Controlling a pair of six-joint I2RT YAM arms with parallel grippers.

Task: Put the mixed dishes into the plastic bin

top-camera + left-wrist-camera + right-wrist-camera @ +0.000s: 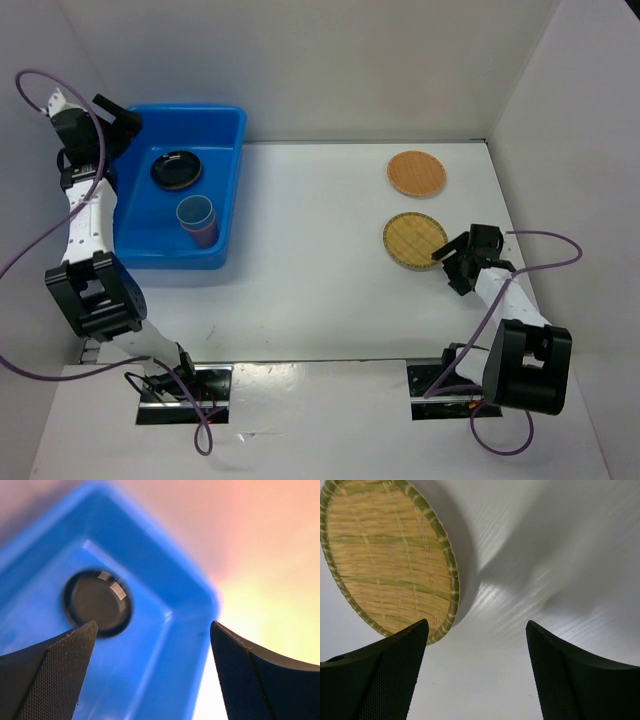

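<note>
**Asker:** What stood at the left of the scene?

**Describer:** A bright blue plastic bin [170, 258] sat at the far left of the white surface [320, 250]. Inside it, a black plate [176, 169] lay flat toward the far end. A blue cup [197, 218] stood upright nearer the arms. The left claw [118, 125] hung over the bin's far left corner, its jaws spread wide and holding nothing.

**Asker:** And further right?

**Describer:** The middle of the surface was bare. Beyond it, two woven discs lay flat, well apart from the bin. An orange woven disc [417, 172] was farther back and a green-rimmed woven disc [415, 241] was closer. The right claw [447, 265] hovered just beside the near right edge of the green-rimmed disc. Its jaws were wide apart and empty, and the wrist view placed one finger close to the rim.

**Asker:** How would that pickup best be done?

**Describer:** The disc looked thin and lay flush with the surface, so a grip from straight above would probably slip. The better approach was likely to come in low and tilted. One finger would go over the rim and the other would nudge beneath it, pinching firmly before any lift. The disc would then be carried level and let go low inside the bin, away from the plate and cup.
</note>
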